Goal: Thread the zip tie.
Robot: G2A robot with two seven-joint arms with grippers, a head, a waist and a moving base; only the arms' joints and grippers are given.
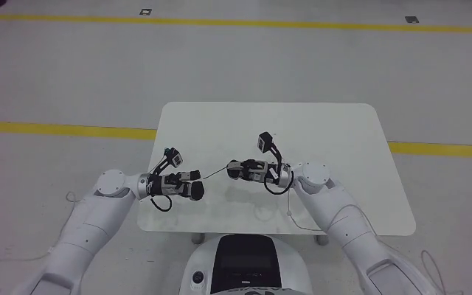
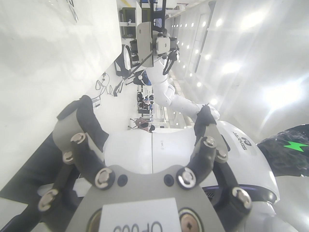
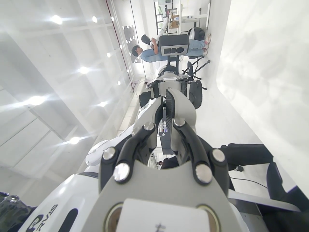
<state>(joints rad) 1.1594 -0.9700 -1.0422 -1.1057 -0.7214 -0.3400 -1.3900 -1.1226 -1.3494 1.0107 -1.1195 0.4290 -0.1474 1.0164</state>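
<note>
White table (image 1: pixel 354 147) from above: a thin zip tie (image 1: pixel 214 174) spans the gap between right gripper (image 1: pixel 231 170) and left gripper (image 1: pixel 198 184), over its front. Left wrist: fingers (image 2: pixel 82 112) spread wide, probably to receive the tail. Right wrist: fingers (image 3: pixel 173 102) pressed together, seemingly pinching the tie steady.

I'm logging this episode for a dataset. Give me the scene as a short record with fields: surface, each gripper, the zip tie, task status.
surface: white table with rounded corners
left gripper: open, fingers wide apart, over the table's near half
right gripper: shut, tip pointing toward the other arm, apparently pinching one end of the zip tie
zip tie: thin dark strand spanning the gap between the two grippers
task status: too thin to tell whether the tail is in the head
</note>
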